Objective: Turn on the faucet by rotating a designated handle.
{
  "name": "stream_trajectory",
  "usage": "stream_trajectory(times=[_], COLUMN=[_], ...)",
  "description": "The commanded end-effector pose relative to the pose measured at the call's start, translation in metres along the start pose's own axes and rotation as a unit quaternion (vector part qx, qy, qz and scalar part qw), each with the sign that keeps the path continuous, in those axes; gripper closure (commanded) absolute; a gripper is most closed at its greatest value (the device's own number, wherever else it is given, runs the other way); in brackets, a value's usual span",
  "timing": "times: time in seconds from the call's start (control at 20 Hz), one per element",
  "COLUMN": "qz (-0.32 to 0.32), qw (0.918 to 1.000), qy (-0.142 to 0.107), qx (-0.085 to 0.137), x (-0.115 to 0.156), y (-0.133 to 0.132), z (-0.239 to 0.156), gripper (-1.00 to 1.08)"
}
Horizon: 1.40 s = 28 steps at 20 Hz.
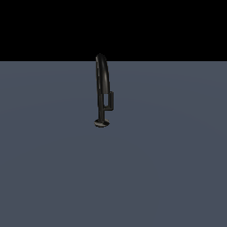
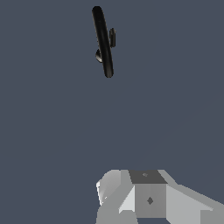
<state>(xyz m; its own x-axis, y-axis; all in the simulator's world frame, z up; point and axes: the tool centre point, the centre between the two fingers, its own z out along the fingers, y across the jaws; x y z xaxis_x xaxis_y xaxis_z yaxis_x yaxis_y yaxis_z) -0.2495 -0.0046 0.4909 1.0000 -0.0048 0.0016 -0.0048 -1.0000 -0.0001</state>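
A slim black faucet (image 1: 101, 88) stands upright on the grey desk (image 1: 168, 168), its short handle (image 1: 111, 101) beside the stem. The pincer (image 2: 144, 197) hangs well apart; I cannot tell its opening.

No readable text, no labels, no brand marks, no numbers or signs anywhere in either view

I see the shiny black faucet (image 1: 101, 86) standing up tall, its little handle (image 1: 111, 100) sticking out beside the stem.
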Motion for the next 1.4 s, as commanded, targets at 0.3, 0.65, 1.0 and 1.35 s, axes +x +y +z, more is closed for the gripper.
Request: stream_trajectory(times=[0.3, 0.65, 1.0, 1.35], qz=[0.005, 0.023, 0.055, 0.095], qw=[1.0, 0.9991, 0.9949, 0.9848], qy=[-0.006, -0.028, -0.067, -0.116], qx=[0.004, 0.021, 0.051, 0.088], x=[0.005, 0.023, 0.055, 0.094], y=[-0.001, -0.005, -0.012, -0.017], z=[0.001, 0.004, 0.011, 0.023], gripper=[1.08, 1.08, 1.08, 1.08])
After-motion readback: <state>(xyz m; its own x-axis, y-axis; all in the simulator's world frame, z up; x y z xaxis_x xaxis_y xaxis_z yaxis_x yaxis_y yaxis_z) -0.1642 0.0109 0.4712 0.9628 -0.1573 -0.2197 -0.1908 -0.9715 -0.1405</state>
